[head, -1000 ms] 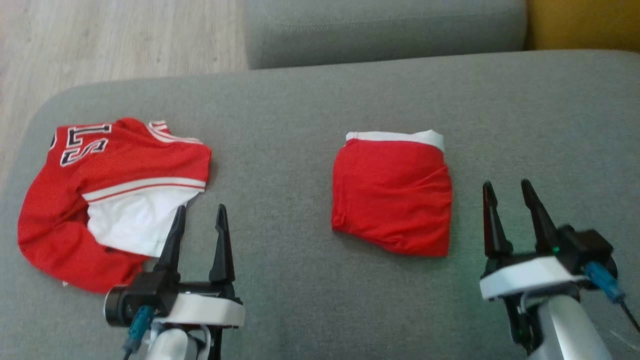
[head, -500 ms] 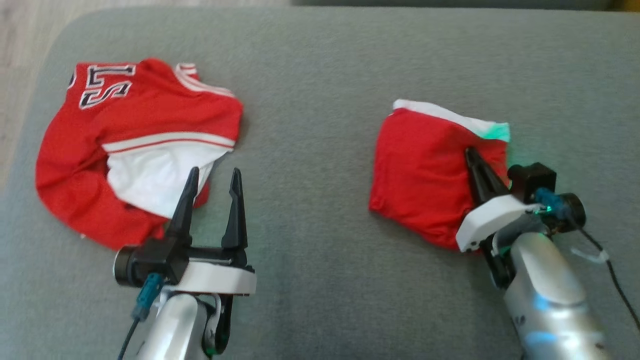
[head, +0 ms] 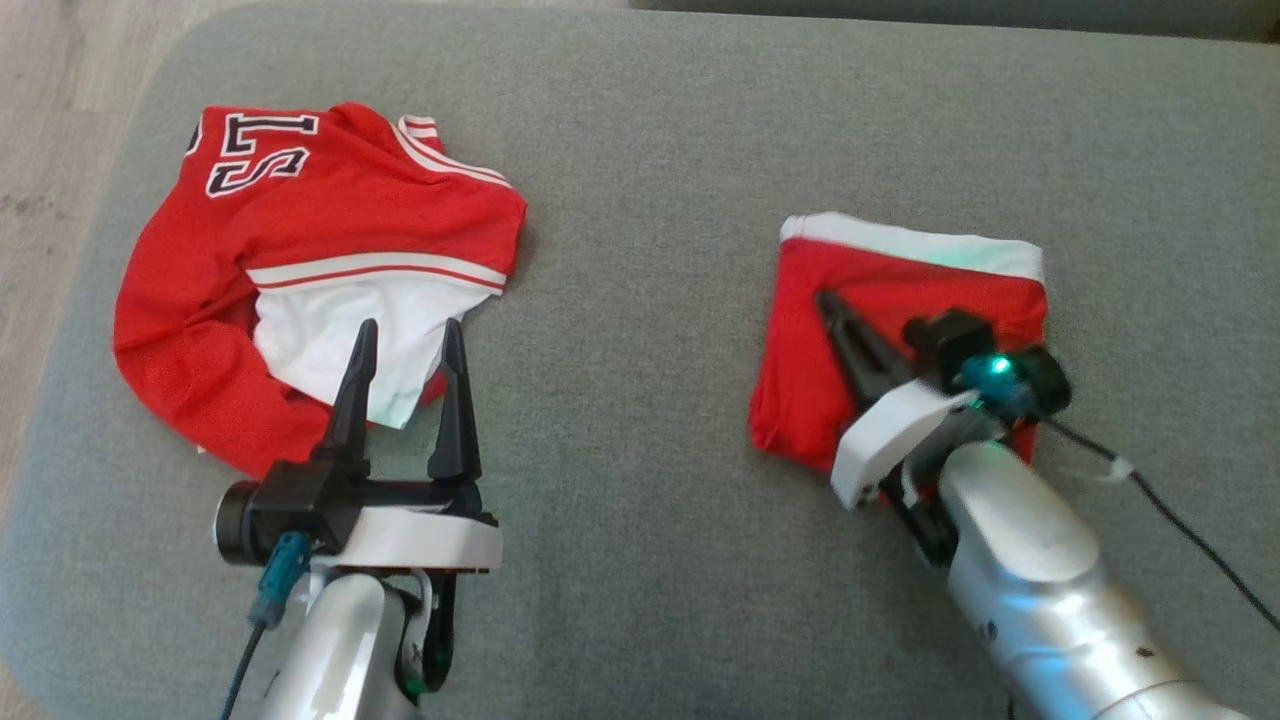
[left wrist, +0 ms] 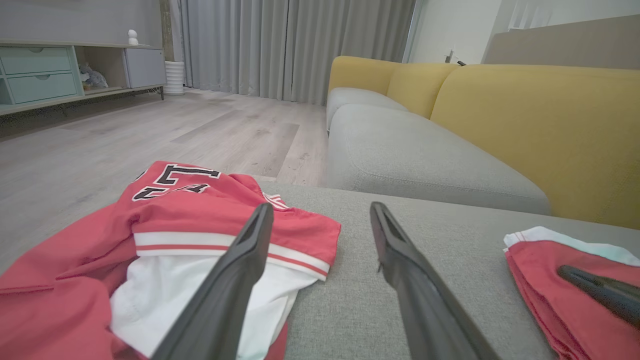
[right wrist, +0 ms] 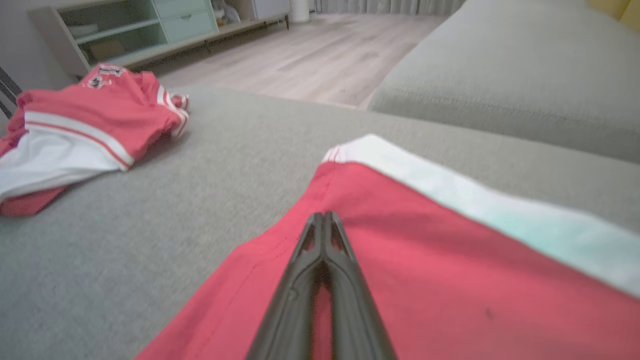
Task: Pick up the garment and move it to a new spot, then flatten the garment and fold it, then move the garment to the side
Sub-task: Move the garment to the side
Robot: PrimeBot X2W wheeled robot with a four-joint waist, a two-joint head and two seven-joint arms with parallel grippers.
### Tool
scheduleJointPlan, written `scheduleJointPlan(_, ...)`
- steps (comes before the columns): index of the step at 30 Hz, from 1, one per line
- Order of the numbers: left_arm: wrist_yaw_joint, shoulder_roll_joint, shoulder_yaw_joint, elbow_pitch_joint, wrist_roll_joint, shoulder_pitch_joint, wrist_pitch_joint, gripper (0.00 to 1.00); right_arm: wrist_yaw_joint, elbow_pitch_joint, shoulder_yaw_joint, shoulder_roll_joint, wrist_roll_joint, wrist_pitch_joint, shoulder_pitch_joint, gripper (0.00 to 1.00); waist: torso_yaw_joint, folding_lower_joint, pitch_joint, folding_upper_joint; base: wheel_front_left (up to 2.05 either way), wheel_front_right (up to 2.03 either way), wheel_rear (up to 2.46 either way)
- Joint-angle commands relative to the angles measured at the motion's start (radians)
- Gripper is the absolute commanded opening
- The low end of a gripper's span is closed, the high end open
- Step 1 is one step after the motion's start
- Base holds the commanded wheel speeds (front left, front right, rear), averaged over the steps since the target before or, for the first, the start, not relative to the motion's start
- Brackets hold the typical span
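Your folded red garment [head: 880,285] lies flat on the grey cushion [head: 650,250] at about 3 o'clock from the middle of the head view; its white waistband [head: 910,243] runs along the 12 o'clock edge. The right gripper [head: 828,303] comes in from 5 o'clock and lies over the cloth, pointing toward 10 o'clock. The head view gives you just one dark finger line there; the right wrist view settles it, with the right gripper [right wrist: 324,216] showing both fingers pressed together over the red cloth, the waistband [right wrist: 450,195] beyond them toward 1 o'clock. You cannot tell from either view whether any cloth is nipped between them.

Well apart, at 10 o'clock in the head view, a red jersey [head: 350,210] sits crumpled, white lining turned out, black-and-white lettering at its far corner. The left gripper [head: 410,330] points to 12 o'clock with its fingers wide apart, tips over the jersey's near white edge. The left wrist view shows the same spread fingers [left wrist: 250,260] low over the jersey [left wrist: 200,210], though you cannot tell if they touch it; at its 4 o'clock corner you catch the folded garment [left wrist: 535,270] with a dark finger of the other arm on it.

That view also gives you the room: a yellow sofa back [left wrist: 525,125], grey curtains [left wrist: 295,45], a pale drawer cabinet [left wrist: 40,70], wooden floor [left wrist: 150,130].
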Motion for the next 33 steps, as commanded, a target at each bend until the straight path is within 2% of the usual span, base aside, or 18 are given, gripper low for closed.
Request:
scheduleJointPlan(1, -0.002, 0.006, 0.039, -0.029, 0.0, -0.022, -0.008, 1.0, 0.007, 0.008, 0.043, 0.015, 0.012, -0.009, -0.016, 0.0, 0.003, 0.0001, -0.004, 0.0, 0.0, 0.0, 0.0)
scheduleJointPlan(6, 0.004, 0.006, 0.03, -0.03, -0.009, -0.009, -0.008, 1.0, 0.007, 0.086, 0.161, 0.015, 0.071, 0.083, -0.001, 0.0, 0.002, 0.0001, -0.012, 0.0, 0.0, 0.0, 0.0)
scheduleJointPlan(11, 0.003, 0.006, 0.049, -0.032, 0.007, 0.003, -0.008, 1.0, 0.007, 0.075, 0.148, 0.015, 0.129, 0.024, -0.012, 0.0, -0.025, 0.0001, -0.029, 0.0, 0.0, 0.0, 0.0)
scheduleJointPlan(16, -0.007, 0.006, 0.069, -0.029, 0.034, 0.016, -0.008, 1.0, 0.007, -0.001, 0.018, 0.015, 0.129, -0.012, -0.002, 0.0, -0.061, 0.0001, -0.065, 0.0, 0.0, 0.0, 0.0)
scheduleJointPlan(17, -0.007, 0.006, 0.069, -0.029, 0.034, 0.016, -0.008, 1.0, 0.007, -0.001, 0.018, 0.015, 0.129, -0.012, -0.002, 0.0, -0.061, 0.0001, -0.065, 0.0, 0.0, 0.0, 0.0)
scheduleJointPlan(22, -0.009, 0.006, 0.073, -0.025, 0.026, 0.041, -0.008, 1.0, 0.007, -0.188, -0.171, 0.015, 0.094, -0.013, 0.112, 0.0, -0.096, 0.0001, -0.114, 0.0, 0.0, 0.0, 0.0)
scheduleJointPlan(28, -0.012, 0.006, 0.07, -0.018, 0.024, 0.087, -0.008, 1.0, 0.007, -0.368, -0.31, 0.015, 0.015, -0.013, 0.277, 0.0, -0.128, 0.0001, -0.169, 0.0, 0.0, 0.0, 0.0)
scheduleJointPlan(30, -0.011, 0.006, 0.069, -0.019, 0.021, 0.1, -0.008, 1.0, 0.007, -0.409, -0.337, 0.015, -0.007, -0.013, 0.33, 1.0, -0.134, 0.0001, -0.182, 0.0, 0.0, 0.0, 0.0)
scheduleJointPlan(33, -0.008, 0.006, 0.068, -0.026, 0.014, 0.12, -0.008, 1.0, 0.007, -0.461, -0.349, 0.015, -0.017, -0.013, 0.394, 1.0, -0.143, 0.0001, -0.192, 0.0, 0.0, 0.0, 0.0)
